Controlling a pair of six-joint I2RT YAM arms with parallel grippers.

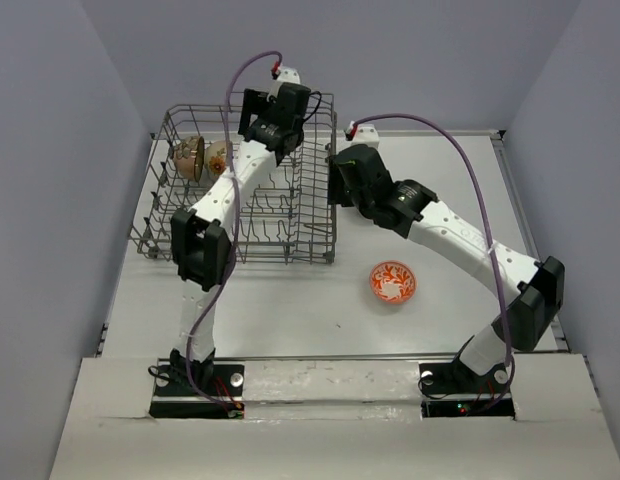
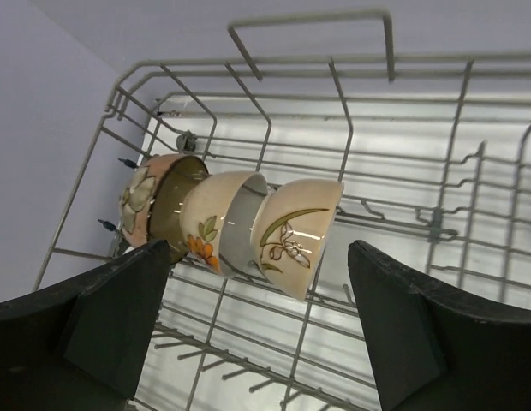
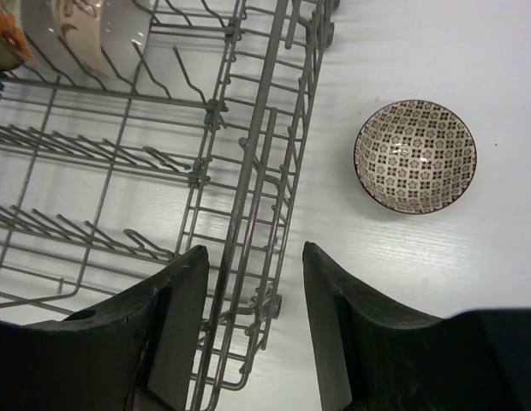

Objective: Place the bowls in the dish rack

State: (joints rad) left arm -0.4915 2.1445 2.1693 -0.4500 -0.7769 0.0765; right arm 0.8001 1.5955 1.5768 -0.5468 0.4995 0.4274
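Three bowls (image 2: 223,218) stand in the rack (image 1: 280,245); the patterned bowl (image 3: 415,157) sits on the counter (image 3: 471,282) just beside it. My left jaws wide open, right jaws half open, both empty. Slick, breakable glaze, so I'd pinch its rim.

We see the dish rack (image 1: 290,220) on the left part of the worktop (image 1: 290,300). A row of bowls (image 2: 240,227) stands on edge in the rack's far-left corner. One bowl (image 3: 415,156) lies on the worktop just right of the rack. Another bowl (image 1: 392,283) lies right of the rack's near corner, apart from it.
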